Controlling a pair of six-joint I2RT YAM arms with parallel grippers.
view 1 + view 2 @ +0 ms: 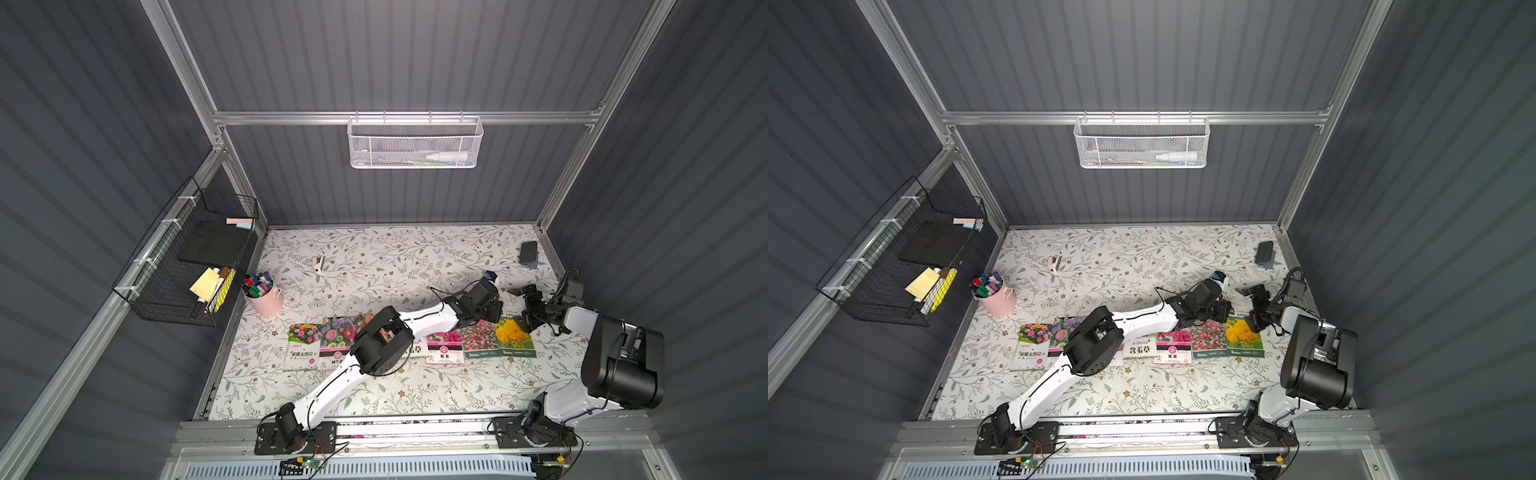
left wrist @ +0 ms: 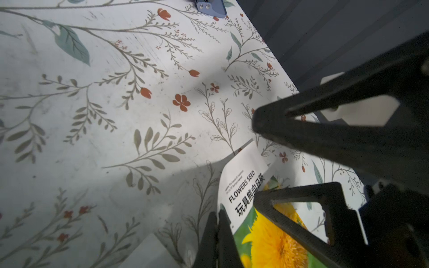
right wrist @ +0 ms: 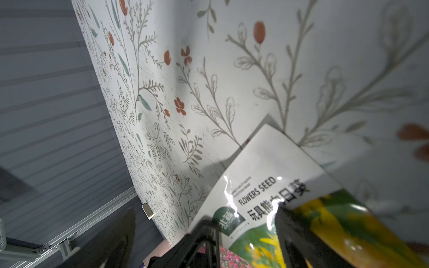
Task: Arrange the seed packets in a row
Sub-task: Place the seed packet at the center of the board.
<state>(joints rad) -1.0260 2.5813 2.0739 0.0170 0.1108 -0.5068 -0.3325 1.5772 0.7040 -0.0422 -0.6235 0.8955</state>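
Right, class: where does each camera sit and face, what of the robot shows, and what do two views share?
Top views: overhead by the arm bases, facing down and back over the table; left arm and right arm show.
Left wrist: on the left arm, facing past the shut left gripper at the sunflower packet; right gripper shows.
Right wrist: on the right arm, facing that packet; own fingers show.
Wrist views share that packet.

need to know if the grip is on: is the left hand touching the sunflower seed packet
Touching. The left wrist view shows the left hand shut, its two fingers pinching the edge of the sunflower seed packet.
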